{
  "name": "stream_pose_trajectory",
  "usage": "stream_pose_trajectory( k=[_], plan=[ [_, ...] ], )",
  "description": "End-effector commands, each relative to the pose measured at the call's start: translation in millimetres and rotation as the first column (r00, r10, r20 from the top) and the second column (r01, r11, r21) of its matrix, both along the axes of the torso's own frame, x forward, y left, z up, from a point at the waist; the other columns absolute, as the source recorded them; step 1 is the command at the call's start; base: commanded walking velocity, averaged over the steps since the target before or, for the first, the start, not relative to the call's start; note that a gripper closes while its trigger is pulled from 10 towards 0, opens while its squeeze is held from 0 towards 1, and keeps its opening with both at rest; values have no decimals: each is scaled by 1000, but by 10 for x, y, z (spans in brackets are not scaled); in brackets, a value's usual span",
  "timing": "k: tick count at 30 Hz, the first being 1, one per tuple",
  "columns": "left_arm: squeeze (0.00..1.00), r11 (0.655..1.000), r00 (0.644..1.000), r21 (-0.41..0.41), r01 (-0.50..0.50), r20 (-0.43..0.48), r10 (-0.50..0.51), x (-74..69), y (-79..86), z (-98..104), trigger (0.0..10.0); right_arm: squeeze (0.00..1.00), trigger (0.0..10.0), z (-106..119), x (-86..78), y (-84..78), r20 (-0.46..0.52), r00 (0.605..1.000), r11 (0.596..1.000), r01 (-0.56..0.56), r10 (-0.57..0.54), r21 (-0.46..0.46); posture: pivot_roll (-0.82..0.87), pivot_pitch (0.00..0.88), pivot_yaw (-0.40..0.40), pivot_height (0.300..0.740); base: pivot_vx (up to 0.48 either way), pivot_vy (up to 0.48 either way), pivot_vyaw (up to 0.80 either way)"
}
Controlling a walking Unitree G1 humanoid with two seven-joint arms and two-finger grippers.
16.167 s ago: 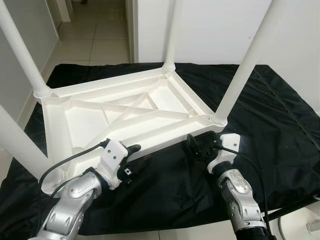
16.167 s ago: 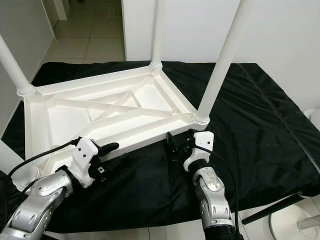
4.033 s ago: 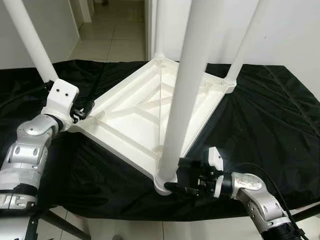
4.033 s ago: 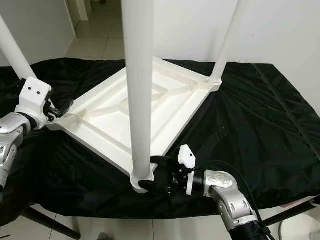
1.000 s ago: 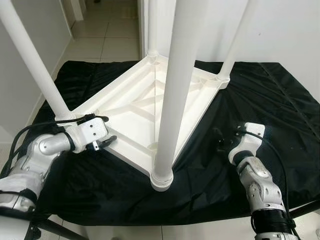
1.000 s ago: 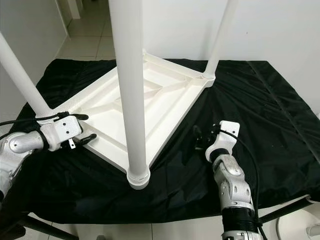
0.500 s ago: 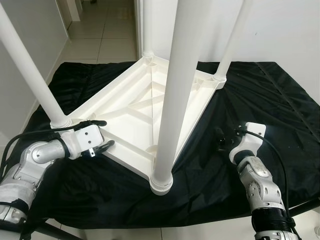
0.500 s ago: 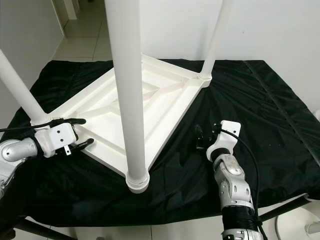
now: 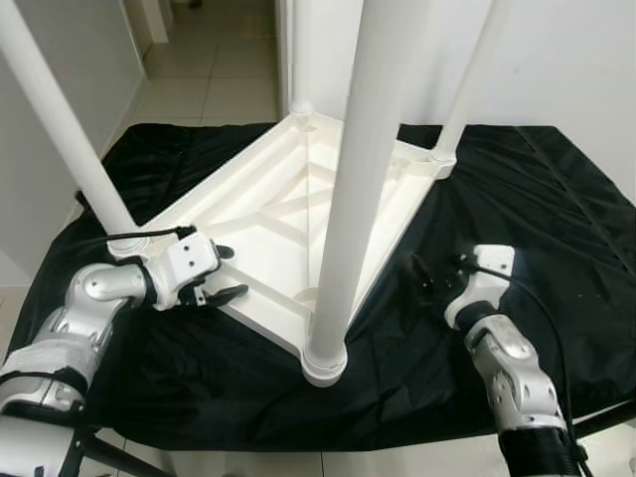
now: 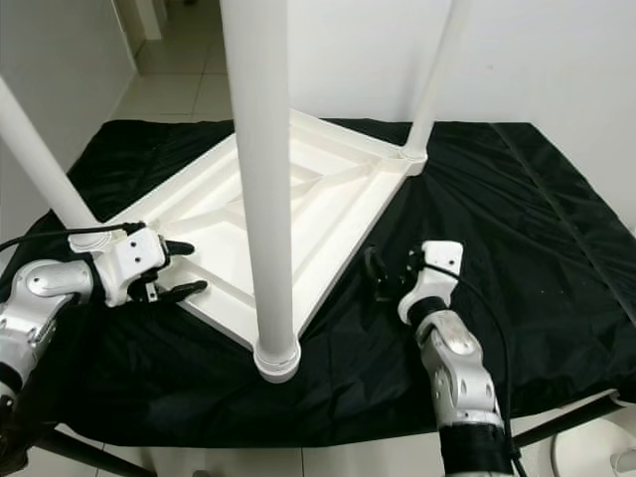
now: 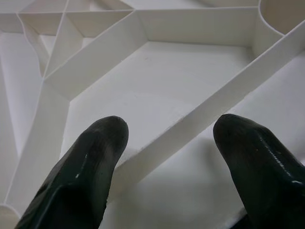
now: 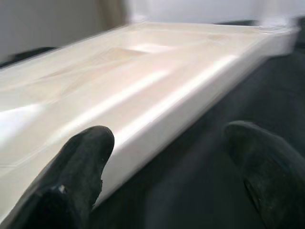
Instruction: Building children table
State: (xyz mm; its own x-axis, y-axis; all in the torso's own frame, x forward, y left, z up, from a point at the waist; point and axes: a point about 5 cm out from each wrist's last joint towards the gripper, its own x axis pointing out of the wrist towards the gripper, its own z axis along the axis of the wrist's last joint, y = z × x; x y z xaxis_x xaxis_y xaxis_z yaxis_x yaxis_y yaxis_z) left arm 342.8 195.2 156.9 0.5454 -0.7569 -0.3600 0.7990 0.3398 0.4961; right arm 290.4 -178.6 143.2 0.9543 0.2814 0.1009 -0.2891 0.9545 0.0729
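covering the work surface, a black cloth lies under a white children table turned upside down, with its four legs standing up; the nearest leg rises at the near corner. the left gripper is at the table's left edge, its fingers spread apart on either side of a rim rib. the right gripper sits low over the cloth just beside the right edge, fingers parted and holding nothing.

table legs cropped above; right wrist view blurred
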Motion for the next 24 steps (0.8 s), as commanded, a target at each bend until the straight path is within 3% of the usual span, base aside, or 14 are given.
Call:
stream_pose_trajectory(
  k=[1, 9, 14, 20, 24],
  plan=[
    [0, 995, 993, 55, 80, -88, -75, -32, -46, -111, 10000, 0, 10000, 24, -58, -3, 15, 1000, 1000, -26, 26, -1, -4, 94, 19, 740, 0, 0, 0],
    [0, 989, 987, 79, 122, -119, -112, 73, -162, -54, 10000, 0, 10000, -3, -133, -110, 2, 1000, 1000, 6, -6, -19, -26, 112, 40, 740, 0, 0, 0],
    [0, 983, 990, 179, 48, -137, -23, 224, -219, -42, 10000, 0, 10000, -4, -207, -137, -3, 1000, 1000, 15, -15, -27, -36, 126, 47, 740, 0, 0, 0],
    [0, 966, 983, 253, 56, -183, -9, 254, -240, -69, 10000, 0, 10000, 1, -214, -156, -6, 1000, 999, 27, -27, -31, -40, 133, 48, 740, 0, 0, 0],
    [0, 966, 973, 254, 50, -231, 11, 260, -235, -89, 10000, 0, 10000, 1, -214, -178, -11, 999, 999, 33, -34, -39, -43, 135, 46, 740, 0, 0, 0]
  ],
)
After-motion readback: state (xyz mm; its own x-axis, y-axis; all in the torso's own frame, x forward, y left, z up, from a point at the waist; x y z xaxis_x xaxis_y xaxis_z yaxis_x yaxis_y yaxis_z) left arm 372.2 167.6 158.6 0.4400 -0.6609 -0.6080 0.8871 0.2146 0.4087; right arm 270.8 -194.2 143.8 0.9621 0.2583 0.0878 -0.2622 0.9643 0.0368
